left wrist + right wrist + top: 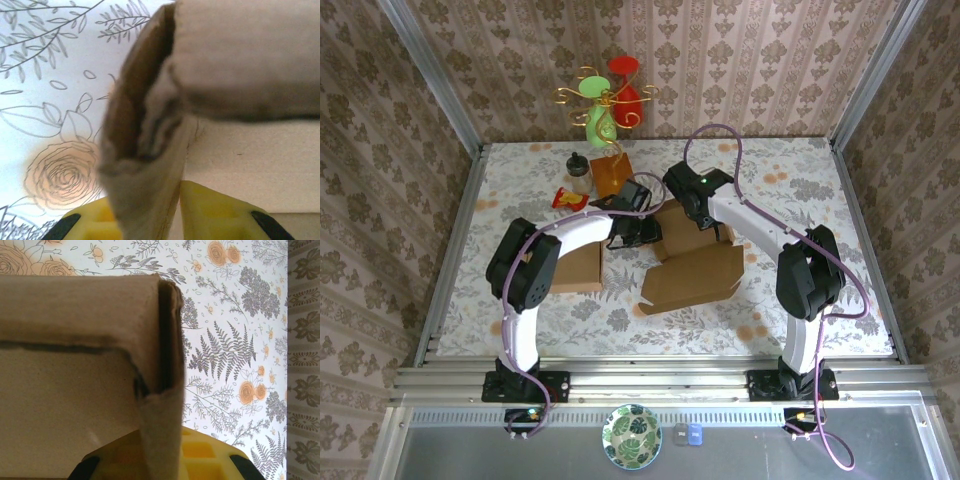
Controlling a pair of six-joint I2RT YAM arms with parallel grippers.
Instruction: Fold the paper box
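Note:
The brown paper box (pixel 695 272) lies partly folded at the middle of the floral table (pixel 800 180), its lid flat toward me. My left gripper (pixel 632 228) is open around its left side and my right gripper (pixel 698 212) grips its far right corner. In the left wrist view a raised side wall (pixel 145 165) of the box stands between my yellow fingers (pixel 220 212), the left gripper (pixel 155 202) not yet shut on it. In the right wrist view a doubled corner wall (pixel 160 430) sits between the fingers (pixel 205 457) of the right gripper (pixel 162 447), shut on it.
A second cardboard box (pixel 582 266) lies left of the box under the left arm. Behind are a brown packet (pixel 610 175), a small bottle (pixel 580 172), a red-yellow packet (pixel 568 198) and a green and red ornament stand (pixel 605 100). Walls close in on three sides.

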